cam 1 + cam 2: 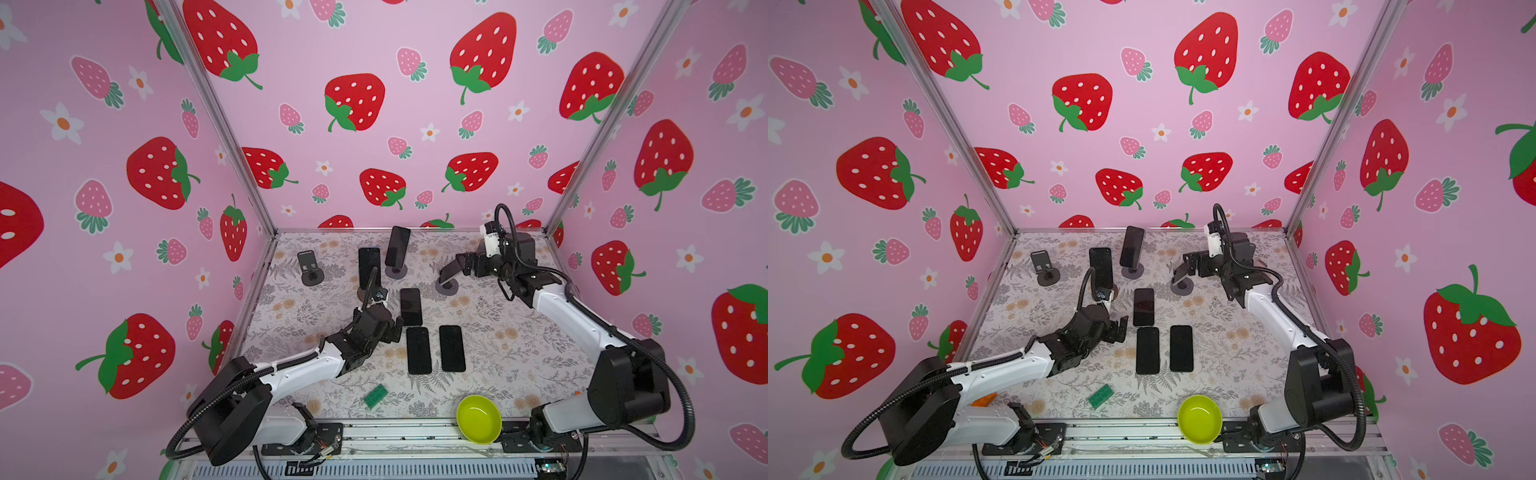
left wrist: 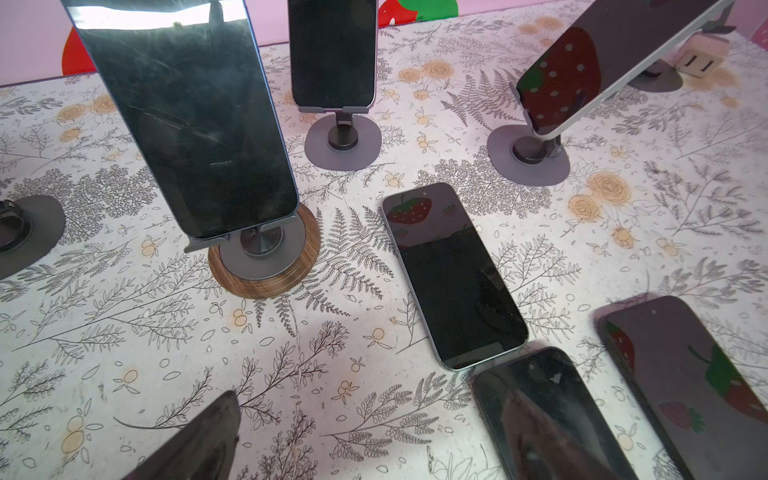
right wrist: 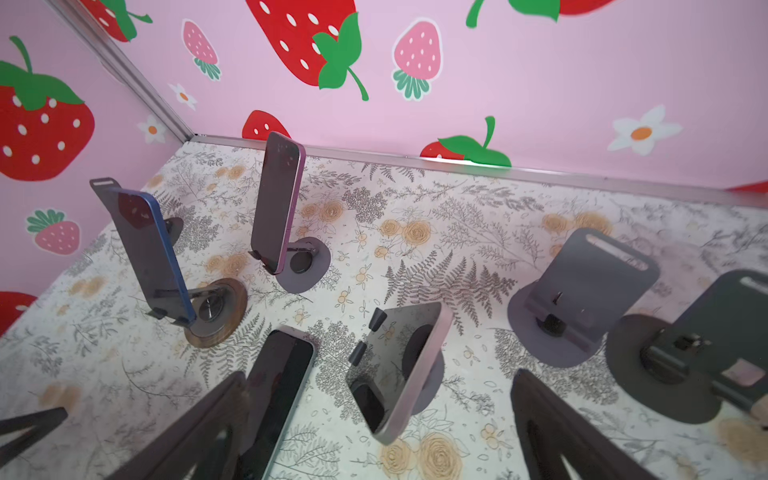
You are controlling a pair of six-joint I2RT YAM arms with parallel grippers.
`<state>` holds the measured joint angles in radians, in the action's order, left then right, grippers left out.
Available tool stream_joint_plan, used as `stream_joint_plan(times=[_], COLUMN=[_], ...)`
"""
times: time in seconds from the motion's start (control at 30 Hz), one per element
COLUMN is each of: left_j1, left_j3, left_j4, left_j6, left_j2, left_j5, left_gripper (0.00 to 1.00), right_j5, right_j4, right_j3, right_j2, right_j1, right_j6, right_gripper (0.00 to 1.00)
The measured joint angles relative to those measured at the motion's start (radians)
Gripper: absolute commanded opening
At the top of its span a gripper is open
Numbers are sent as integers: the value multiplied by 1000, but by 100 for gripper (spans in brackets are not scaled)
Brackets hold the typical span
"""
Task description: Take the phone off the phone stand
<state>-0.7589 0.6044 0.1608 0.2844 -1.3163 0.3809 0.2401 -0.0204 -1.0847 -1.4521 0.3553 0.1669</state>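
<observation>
The easiest thing to steer by is the wood-ringed stand [image 2: 266, 289], which props a blue phone [image 1: 369, 266] nearly upright on the flowery surface [image 1: 519, 357]. To the right of that stand, a little way off, sits the phone stand [image 2: 528, 166] that matters, a grey one, and the tilted phone [image 3: 399, 370] rests on it, leaning back steeply. The right pincer [image 1: 451, 270] hangs over it, spread wide. In the right wrist view its dark fingers [image 3: 557, 436] stand either side of the tilted phone with a gap showing on each side, so it is pinching nothing. The left pincer [image 1: 395, 330] is in front of the wood-ringed stand and slightly right of it, low over the surface. It is spread as well and empty. Three flat phones [image 1: 411, 306] [image 1: 419, 350] [image 1: 452, 348] lie face up just beyond it, further right from the wood-ringed stand. Just behind and to the right of that stand, a purple phone [image 1: 397, 247] stands on another grey stand. To the left of the wood-ringed stand is an empty stand [image 1: 309, 266]. Well to the front of it lie a green brick [image 1: 375, 396] and, further right, a yellow-green bowl [image 1: 479, 419].
</observation>
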Motion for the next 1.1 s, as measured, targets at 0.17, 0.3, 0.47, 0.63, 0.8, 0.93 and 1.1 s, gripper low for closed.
stream_joint_plan(times=[0.17, 0.3, 0.47, 0.63, 0.8, 0.93, 1.1], left_j1=[0, 0, 0, 0, 0, 0, 0], left_j3=[0, 0, 0, 0, 0, 0, 0], left_j4=[0, 0, 0, 0, 0, 0, 0], left_j6=[0, 0, 0, 1, 3, 4, 7], left_j2=[0, 0, 1, 9, 10, 10, 10], left_j5=[-1, -8, -16, -24, -27, -34, -42], left_gripper=[99, 99, 99, 99, 99, 99, 99], right_j5=[58, 144, 316, 470, 589, 642, 685], right_j4=[-116, -141, -138, -70, -8, 16, 80], right_j3=[63, 68, 69, 43, -46, -93, -180], right_j2=[24, 4, -45, -115, -206, -253, -324], right_j1=[-11, -52, -132, -189, -231, -256, -265], right_j6=[-244, -437, -677, -866, -980, -1030, -1078], right_gripper=[100, 100, 100, 100, 100, 100, 100])
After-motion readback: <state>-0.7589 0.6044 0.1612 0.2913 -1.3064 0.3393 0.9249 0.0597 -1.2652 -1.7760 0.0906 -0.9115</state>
